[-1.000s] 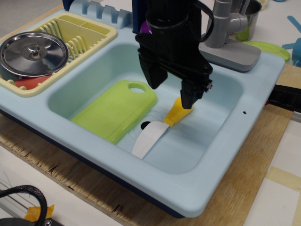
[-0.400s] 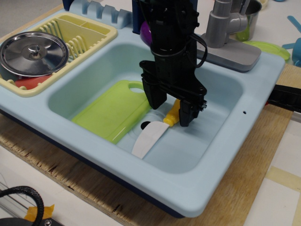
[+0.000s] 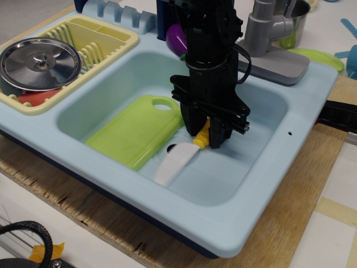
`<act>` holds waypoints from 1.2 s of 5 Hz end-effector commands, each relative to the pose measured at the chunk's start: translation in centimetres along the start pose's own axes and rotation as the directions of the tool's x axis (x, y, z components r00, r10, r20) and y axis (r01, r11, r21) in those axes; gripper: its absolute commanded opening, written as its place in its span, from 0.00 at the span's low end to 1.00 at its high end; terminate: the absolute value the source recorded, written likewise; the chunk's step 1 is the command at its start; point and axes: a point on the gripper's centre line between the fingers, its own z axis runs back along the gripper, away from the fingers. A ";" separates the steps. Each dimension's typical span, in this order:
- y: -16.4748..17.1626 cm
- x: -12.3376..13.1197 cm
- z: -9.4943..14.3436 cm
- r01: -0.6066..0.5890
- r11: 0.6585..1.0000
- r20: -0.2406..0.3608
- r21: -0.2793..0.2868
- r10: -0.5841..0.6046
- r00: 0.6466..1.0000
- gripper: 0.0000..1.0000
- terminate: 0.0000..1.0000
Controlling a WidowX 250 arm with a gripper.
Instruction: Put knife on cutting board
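The knife lies on the floor of the light blue toy sink, white blade toward the front, yellow handle toward the back. My black gripper reaches down into the basin and its two fingers stand close on either side of the yellow handle, shut on it. The knife still rests on the sink floor. The lime-green cutting board lies flat in the left half of the basin, its handle hole at the back, just left of the gripper and the knife.
A pale yellow dish rack with a metal pot lid sits at the back left. A grey faucet stands behind the basin at the right. A purple object sits behind the arm. A dark drain hole is beside the board.
The gripper has come down into the basin and its fingers have closed in around the yellow handle. The blade has shifted slightly.
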 end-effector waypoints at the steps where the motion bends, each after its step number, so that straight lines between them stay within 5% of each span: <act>1: -0.3 0.2 1.9 0.011 1.000 0.043 0.029 -0.012 0.999 0.00 0.00; 3: 2.0 0.4 5.6 -0.008 0.994 0.057 0.106 0.002 0.998 0.00 0.00; 6: 6.4 -1.0 6.1 -0.058 0.992 0.090 0.115 0.047 0.995 0.00 0.00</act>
